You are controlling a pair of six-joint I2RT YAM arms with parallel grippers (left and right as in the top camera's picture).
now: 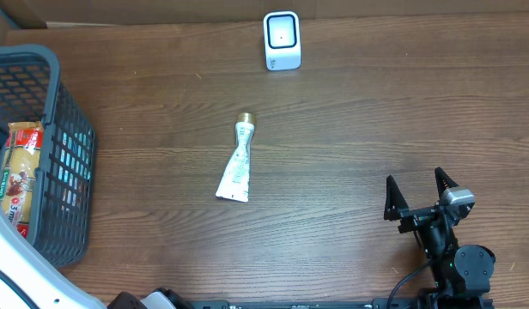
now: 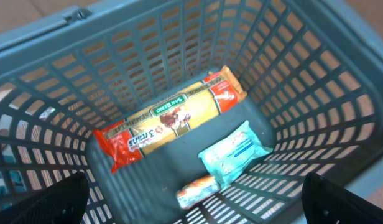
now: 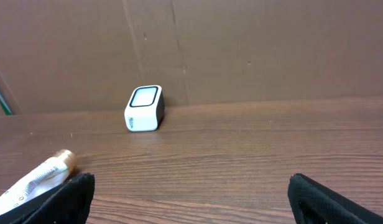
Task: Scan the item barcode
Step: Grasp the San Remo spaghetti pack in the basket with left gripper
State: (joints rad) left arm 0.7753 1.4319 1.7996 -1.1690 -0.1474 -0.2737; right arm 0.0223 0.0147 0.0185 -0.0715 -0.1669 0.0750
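In the overhead view, the white barcode scanner (image 1: 282,39) stands at the far edge of the wooden table (image 1: 376,112). The white tube (image 1: 237,160) lies flat well in front of the scanner and a little to its left, its gold cap pointing toward the scanner. The right gripper (image 1: 416,182) sits farther from the scanner than the tube, off to the scanner's right. Its fingers (image 1: 391,193) are spread wide, holding nothing and well apart from the tube. A grey plastic basket (image 1: 71,129) stands far to the scanner's left.

In the left wrist view, the left gripper (image 2: 191,214) hangs over the basket (image 2: 316,68), its fingers (image 2: 55,199) wide apart and empty. Below lie a long red-orange packet (image 2: 170,118), a teal pouch (image 2: 232,152) and a small orange packet (image 2: 196,191).

In the right wrist view, the right gripper's fingers (image 3: 337,199) stand wide apart, touching nothing. The scanner (image 3: 144,109) faces them from across the table, and the tube (image 3: 39,177) lies nearer than the scanner, just beside the left-hand finger.
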